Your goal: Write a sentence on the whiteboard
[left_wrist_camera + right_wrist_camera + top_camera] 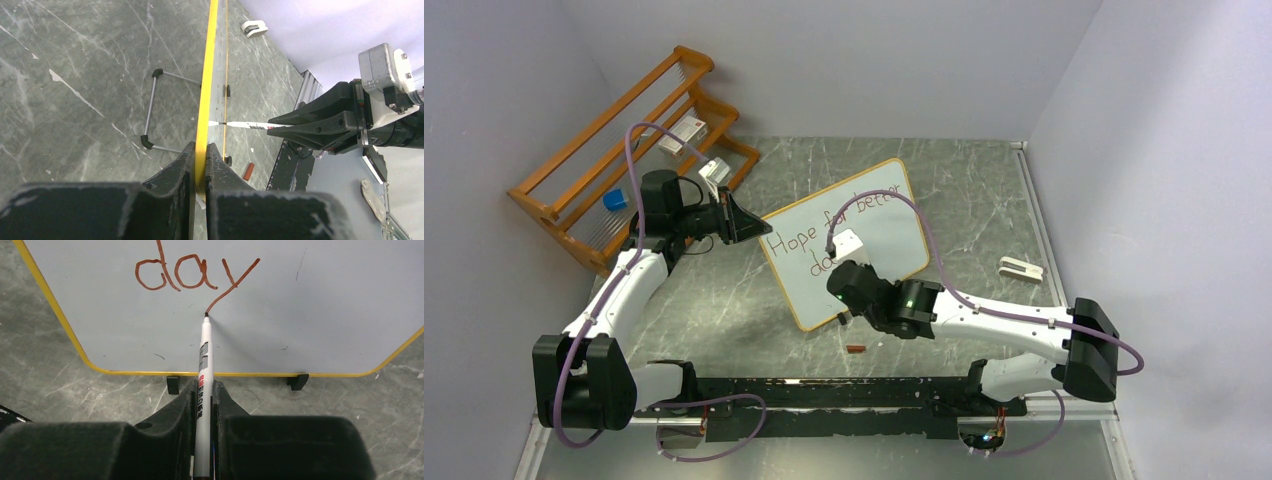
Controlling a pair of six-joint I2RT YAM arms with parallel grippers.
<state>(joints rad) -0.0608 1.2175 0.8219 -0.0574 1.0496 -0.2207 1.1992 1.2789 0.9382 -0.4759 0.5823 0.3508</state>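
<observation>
The whiteboard point(894, 225) stands tilted on its small black feet point(173, 384) in the middle of the surface point(724, 310). The left hand point(200, 150) is pressed together on the whiteboard's yellow rim, at the edge nearest the left arm, probably to steady it against the push of writing. The right hand point(202, 387), in front of the whiteboard, pinches a marker point(205, 355) whose tip touches the board at the tail of the "y" in "day"; the sentence point(819, 235) seems to lack only its last letter. From above, the right arm hides the end of the second row, the right wrist view cuts off the first row, and the marker's print is too small to read
</observation>
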